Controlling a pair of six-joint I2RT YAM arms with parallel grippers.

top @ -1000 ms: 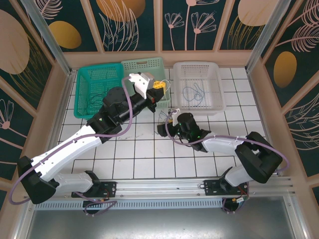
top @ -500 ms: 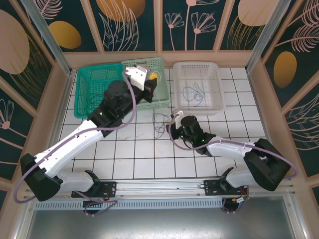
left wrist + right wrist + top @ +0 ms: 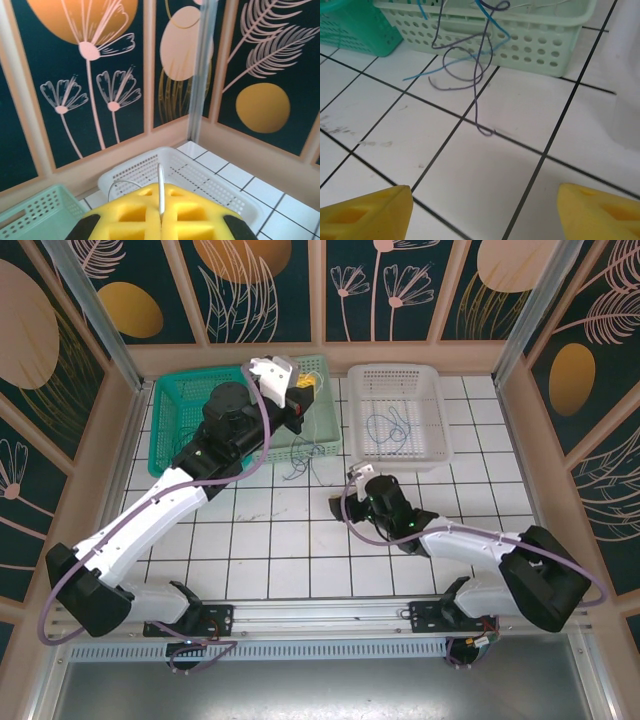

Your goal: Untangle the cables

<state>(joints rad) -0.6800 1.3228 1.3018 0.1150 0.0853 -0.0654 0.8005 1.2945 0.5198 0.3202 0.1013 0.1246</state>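
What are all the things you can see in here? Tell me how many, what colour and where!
Baskets: three in a row by the far wall; teal basket left, pale green basket middle, white basket right.
Cables: blue and dark tangle hanging in front of the pale green basket down to the floor; one bluish loop in the white basket; one pale wire in the left gripper.
Floor: one, white tiles, dark lines.
Walls: dark, orange and pink plant pictures.
Left gripper: yellow pads, shut on the pale wire, above the pale green basket.
Right gripper: yellow pads, open, low over the floor.
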